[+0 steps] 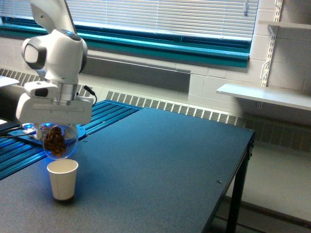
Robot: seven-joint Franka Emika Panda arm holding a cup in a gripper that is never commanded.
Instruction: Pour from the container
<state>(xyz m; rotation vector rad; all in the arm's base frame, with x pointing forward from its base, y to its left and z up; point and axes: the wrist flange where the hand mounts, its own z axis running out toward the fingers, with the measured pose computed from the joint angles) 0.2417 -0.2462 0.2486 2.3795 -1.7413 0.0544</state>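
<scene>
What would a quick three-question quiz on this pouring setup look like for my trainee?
1. True or false: the claw holds the clear container above the white paper cup.
2. What colour are the contents of the clear container? A) green B) brown C) white
3. Fill in: the white paper cup stands upright on the dark ____.

Key: 1 true. 2 B. 3 table.
</scene>
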